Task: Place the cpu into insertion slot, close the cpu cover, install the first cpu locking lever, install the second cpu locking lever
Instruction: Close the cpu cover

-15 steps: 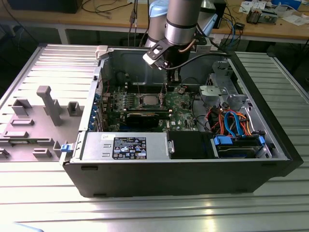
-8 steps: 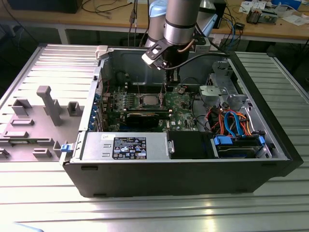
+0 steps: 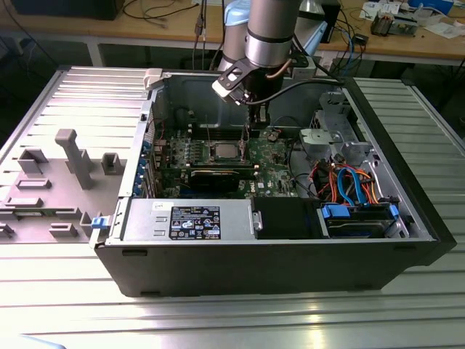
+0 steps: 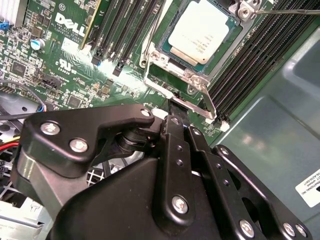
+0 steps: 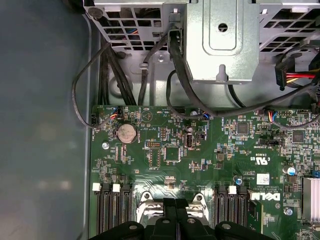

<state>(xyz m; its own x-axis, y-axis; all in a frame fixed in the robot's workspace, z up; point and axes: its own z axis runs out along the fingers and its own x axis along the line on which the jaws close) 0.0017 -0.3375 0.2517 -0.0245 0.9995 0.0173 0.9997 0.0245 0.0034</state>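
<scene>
The cpu (image 4: 205, 31), a flat silver square, lies in the insertion slot (image 4: 161, 50) on the green motherboard; in the exterior view the cpu (image 3: 224, 150) sits mid-board. The cpu cover (image 4: 182, 70), a silvery frame, stands open at the chip's edge. Thin wire locking levers run beside the socket, one (image 4: 290, 10) across the memory slots and one (image 4: 200, 97) along the socket's near edge. My gripper (image 4: 176, 106) is shut, its black tips right at the raised cover's edge with nothing visibly between them. The gripper (image 5: 176, 206) hangs over the socket's edge, and it (image 3: 251, 138) sits just to the exterior view's right of the chip.
Long black memory slots (image 4: 125, 35) flank the socket. A metal drive cage (image 5: 220, 40) and black cables (image 5: 150, 65) stand beyond the board. The black labelled box (image 3: 195, 222) and blue drive bay (image 3: 356, 217) line the case front. A grey fixture tray (image 3: 65, 167) lies outside.
</scene>
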